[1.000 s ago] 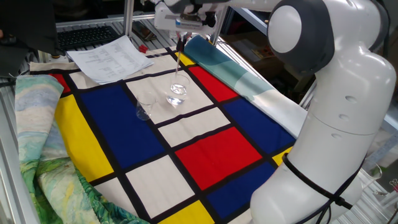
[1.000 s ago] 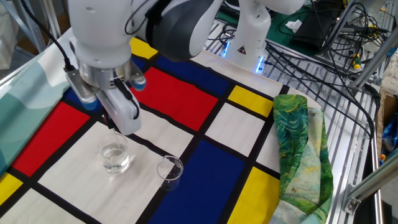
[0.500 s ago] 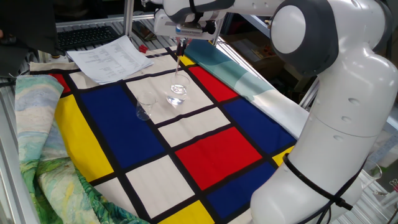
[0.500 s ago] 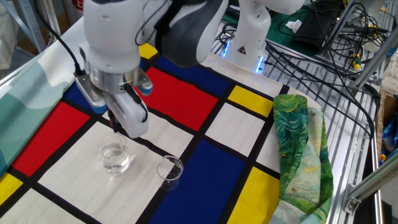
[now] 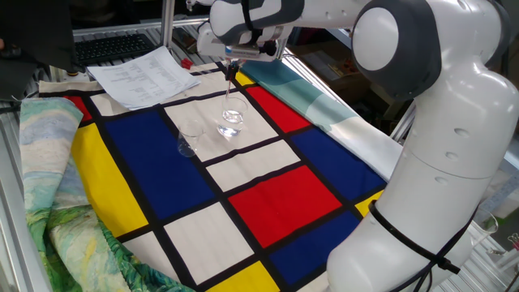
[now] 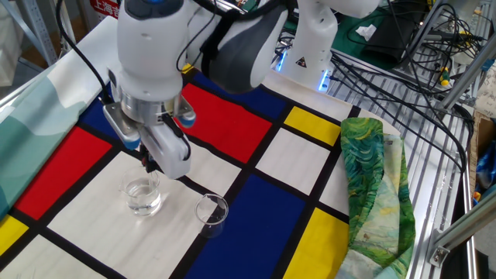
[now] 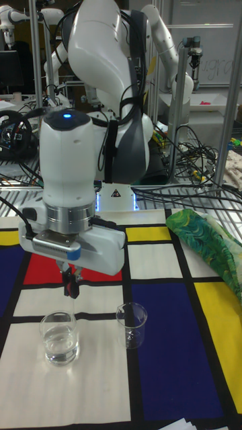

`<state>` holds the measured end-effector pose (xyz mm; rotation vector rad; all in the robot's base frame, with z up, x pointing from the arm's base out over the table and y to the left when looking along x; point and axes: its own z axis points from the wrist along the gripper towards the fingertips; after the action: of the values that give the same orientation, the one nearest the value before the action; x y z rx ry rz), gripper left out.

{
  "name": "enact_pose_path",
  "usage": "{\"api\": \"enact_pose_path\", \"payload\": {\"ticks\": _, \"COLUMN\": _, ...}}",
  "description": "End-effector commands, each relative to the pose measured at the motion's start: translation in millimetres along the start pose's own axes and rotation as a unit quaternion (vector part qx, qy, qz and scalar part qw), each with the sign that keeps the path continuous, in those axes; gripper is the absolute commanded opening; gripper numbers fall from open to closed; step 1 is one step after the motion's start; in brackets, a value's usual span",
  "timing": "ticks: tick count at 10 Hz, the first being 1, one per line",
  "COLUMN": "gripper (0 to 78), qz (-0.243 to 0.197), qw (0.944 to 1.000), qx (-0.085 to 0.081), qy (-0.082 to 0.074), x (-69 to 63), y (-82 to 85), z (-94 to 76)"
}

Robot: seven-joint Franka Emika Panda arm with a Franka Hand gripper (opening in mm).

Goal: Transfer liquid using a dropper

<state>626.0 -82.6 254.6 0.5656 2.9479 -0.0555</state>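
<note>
Dropper: dropper hung upright from the gripper, dark bulb up between the fingers, clear tube pointing down into the filled glass; in the one fixed view the tube showed as a thin pale line reaching the glass, its tip too fine to place exactly
Fingers: clenched on the dropper at its bulb end; whether they were squeezing the bulb I could not tell
Liquid: liquid stood about halfway up the filled glass, its surface visible; any inside the tube could not be made out
Glasses: filled glass stood on a white square of the chequered cloth; empty glass stood near it, apart, by the blue square's edge; both upright
Worktop: covered by the cloth; papers lay at the far corner; green patterned fabric bunched at one side
Handling, judged: dropper looked very light, slender, likely brittle along the tube; bulb soft, so the sensible hold was at the bulb or just under it, never mid-tube; smooth glass could slip under a loose hold
Step, judged: lowering the dropper into the filled glass; carrying to the empty glass not yet done
Risk, judged: tube knocking a glass rim on lifting out; light glasses could tip
</note>
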Motion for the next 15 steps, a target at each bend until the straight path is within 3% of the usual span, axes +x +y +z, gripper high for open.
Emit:
{"api": "enact_pose_path", "payload": {"ticks": 1, "gripper": 1.1, "qz": -0.006, "qw": 0.9999, "qx": -0.004, "qy": -0.015, "x": 3.9, "y": 9.0, "z": 18.1}}
{"api": "enact_pose_path", "payload": {"ticks": 9, "gripper": 1.1, "qz": -0.037, "qw": 0.9991, "qx": -0.007, "qy": -0.018, "x": 8.1, "y": 2.9, "z": 49.7}}
{"api": "enact_pose_path", "payload": {"ticks": 15, "gripper": 1.1, "qz": -0.044, "qw": 0.9989, "qx": -0.003, "qy": -0.016, "x": 12.0, "y": 1.1, "z": 57.3}}
